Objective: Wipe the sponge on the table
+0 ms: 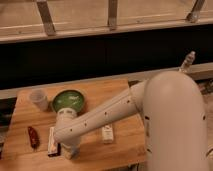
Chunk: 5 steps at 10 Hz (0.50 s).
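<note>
My gripper (pixel 68 149) is low over the front left part of the wooden table (pixel 125 150), at the end of the white arm (pixel 105 116) that reaches in from the right. It sits just right of a flat white-and-red packet (pixel 52 142). I can't make out the sponge for certain in this view, and whether it lies under the gripper I cannot tell.
A green bowl (pixel 68 100) and a pale cup (pixel 38 99) stand at the back left. A dark red object (pixel 33 136) lies near the left edge. A small white bottle (pixel 107 134) stands right of the gripper. The robot's white body (pixel 175 125) covers the table's right side.
</note>
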Motion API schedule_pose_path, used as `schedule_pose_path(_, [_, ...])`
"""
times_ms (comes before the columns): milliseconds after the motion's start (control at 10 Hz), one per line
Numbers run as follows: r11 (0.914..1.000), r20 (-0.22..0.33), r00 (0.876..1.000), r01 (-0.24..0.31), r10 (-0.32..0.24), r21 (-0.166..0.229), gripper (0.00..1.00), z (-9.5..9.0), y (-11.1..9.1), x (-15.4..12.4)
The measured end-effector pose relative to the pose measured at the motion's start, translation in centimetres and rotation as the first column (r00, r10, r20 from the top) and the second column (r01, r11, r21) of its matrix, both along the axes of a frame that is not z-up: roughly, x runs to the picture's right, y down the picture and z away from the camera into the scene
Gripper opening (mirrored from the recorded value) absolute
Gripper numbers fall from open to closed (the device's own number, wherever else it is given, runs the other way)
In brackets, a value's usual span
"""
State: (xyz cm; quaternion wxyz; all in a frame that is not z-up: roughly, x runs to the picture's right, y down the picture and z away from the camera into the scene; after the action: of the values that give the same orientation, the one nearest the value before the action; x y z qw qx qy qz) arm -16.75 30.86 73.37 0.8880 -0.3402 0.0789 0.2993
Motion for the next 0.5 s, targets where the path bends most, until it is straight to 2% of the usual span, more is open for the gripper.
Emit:
schedule_pose_path(200, [1.0000, -0.041, 0.999, 0.002, -0.002, 0.006, 0.00, 0.3, 0.0, 1.3])
schedule_pose_path(500, [0.9990, -0.133, 0.991, -0.014, 0.019, 0.041, 0.00, 2.4, -3.1, 5.5])
